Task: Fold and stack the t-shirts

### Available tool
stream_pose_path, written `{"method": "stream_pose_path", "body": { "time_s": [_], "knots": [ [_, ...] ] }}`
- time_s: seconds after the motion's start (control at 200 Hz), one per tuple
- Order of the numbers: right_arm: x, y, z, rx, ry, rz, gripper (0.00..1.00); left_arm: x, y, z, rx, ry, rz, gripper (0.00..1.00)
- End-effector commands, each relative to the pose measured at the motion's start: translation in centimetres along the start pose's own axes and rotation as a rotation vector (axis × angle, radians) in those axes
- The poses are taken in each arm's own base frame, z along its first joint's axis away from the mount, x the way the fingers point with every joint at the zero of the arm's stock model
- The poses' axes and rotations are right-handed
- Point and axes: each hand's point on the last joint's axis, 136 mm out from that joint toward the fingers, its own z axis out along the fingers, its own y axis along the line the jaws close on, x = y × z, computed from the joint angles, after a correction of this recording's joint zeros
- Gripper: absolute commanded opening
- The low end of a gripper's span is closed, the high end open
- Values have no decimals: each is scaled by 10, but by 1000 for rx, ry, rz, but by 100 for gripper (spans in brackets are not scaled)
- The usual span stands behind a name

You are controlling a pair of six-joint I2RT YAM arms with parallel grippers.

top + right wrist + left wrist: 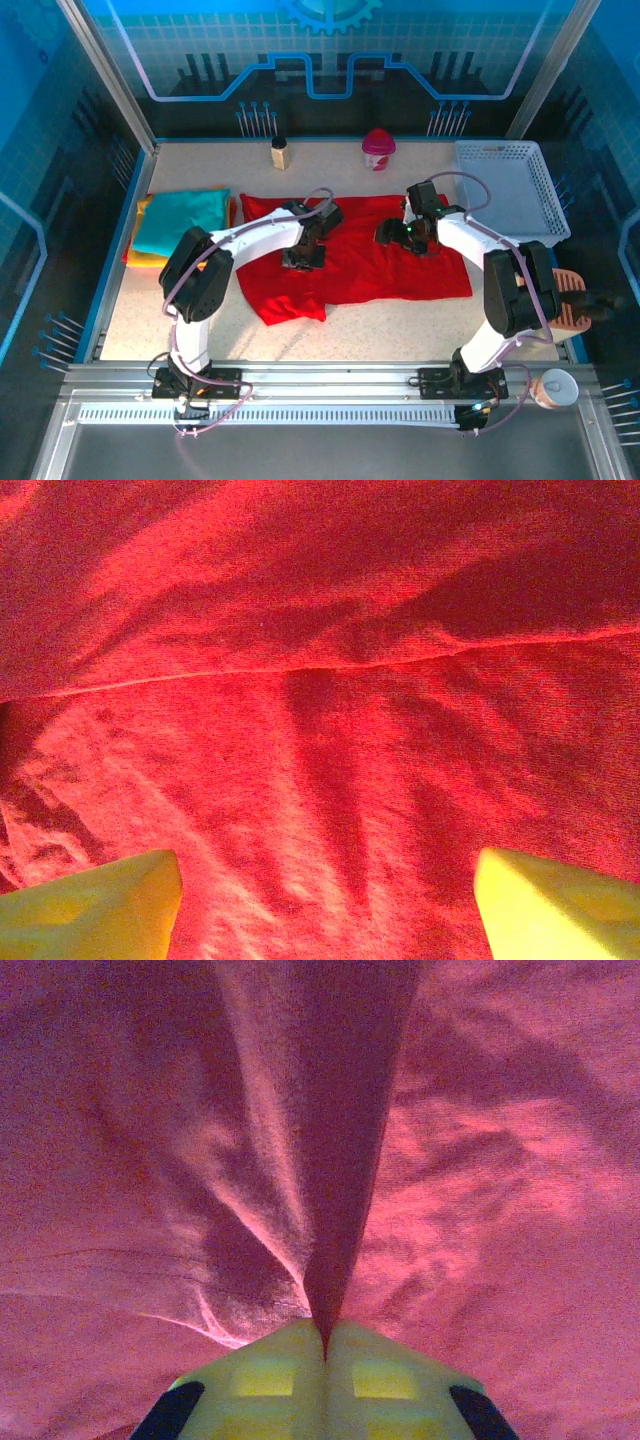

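Red t-shirt: state its position. (Inspector)

Spread flat on the worktop, mid-field, between the two arms; right beside the folded stack at far left, teal t-shirt on top, yellow and orange edges showing beneath it. (Assistant)

Orientation? (Inspector)

Long axis runs left to right; a lobe of cloth juts toward the near edge at the left end; the collar cannot be made out, so which end is the neck I cannot tell; a straight folded edge or seam crosses the right wrist view. (Assistant)

Left fingers? (Inspector)

Pressed together on a pinch of the red cloth; in the left wrist view a tight ridge of fabric runs away from the left fingers, with creases fanning out to either side. (Assistant)

Right fingers? (Inspector)

Standing wide; in the right wrist view the right fingers hover just above the cloth, gripping nothing. (Assistant)

Step in hand? (Inspector)

In my judgement, securing a two-point hold ahead of a fold; one side is taken, the other not yet. (Assistant)

Next move requires? (Inspector)

Likely the right fingers opening wider and the left fingers letting go; then the left fingers closing on the cloth again. (Assistant)
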Motion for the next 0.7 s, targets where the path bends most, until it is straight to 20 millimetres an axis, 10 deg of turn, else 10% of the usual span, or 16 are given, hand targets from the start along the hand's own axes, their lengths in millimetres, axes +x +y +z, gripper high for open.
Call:
{"method": "stream_pose_path", "body": {
  "time_s": [0.0,0.41,0.695],
  "knots": [
    [8,3,6,-11,23,-17,78,7,-1,1,-11,61,-40,2],
    [5,0,0,21,12,-35,78,6,-17,-13,157,79,-16,41],
    [15,-11,18,107,101,-44,80,-47,62,-1,110,17,-113,46]
  ]
}}
